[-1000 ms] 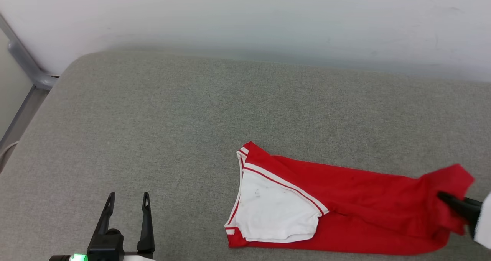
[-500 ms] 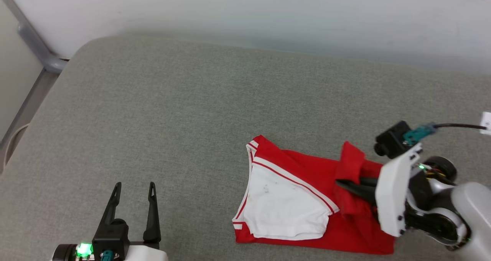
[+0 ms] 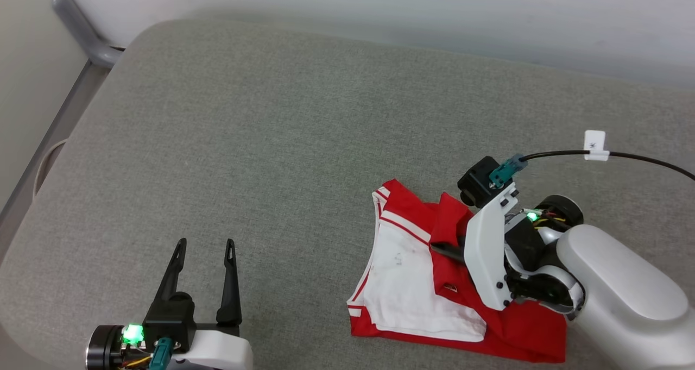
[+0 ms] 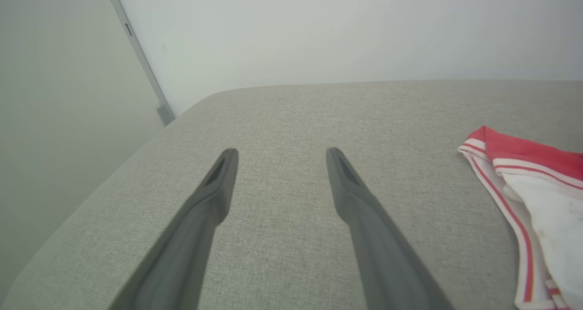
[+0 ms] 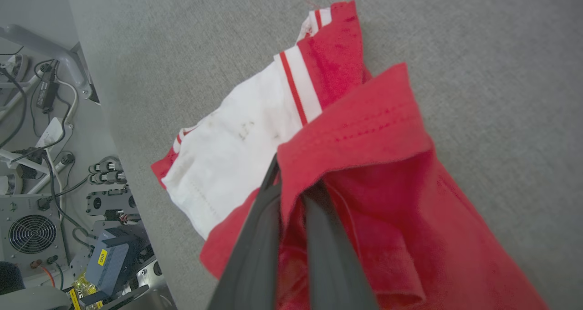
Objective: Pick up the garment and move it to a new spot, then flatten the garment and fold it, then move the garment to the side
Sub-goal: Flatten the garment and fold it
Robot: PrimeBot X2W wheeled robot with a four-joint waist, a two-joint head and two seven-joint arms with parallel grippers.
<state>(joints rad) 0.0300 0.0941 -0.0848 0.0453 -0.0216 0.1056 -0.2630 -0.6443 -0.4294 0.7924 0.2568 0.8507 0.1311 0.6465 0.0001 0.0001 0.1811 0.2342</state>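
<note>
Grey cushion [image 3: 271, 114], left end effector [image 3: 206, 243] spread wide, right end effector [image 3: 437, 247] pinching garment [image 3: 402, 283] hem, right wrist view adds electronics [image 5: 32, 232].

Grey cushion [image 3: 304, 120] — pale wall [image 3: 380, 6]

Cannot see tips of right tool [image 5: 294, 180]: buried under a red fold [image 5: 360, 128] of garment [image 5: 437, 241]. Cannot see garment's near right part in head view, covered by pale forearm [image 3: 613, 283]. Noted garment clipped by right edge, left wrist view. Cannot read small dark marks [image 3: 398, 259] on white sleeve [image 3: 404, 294]; too small.
</note>
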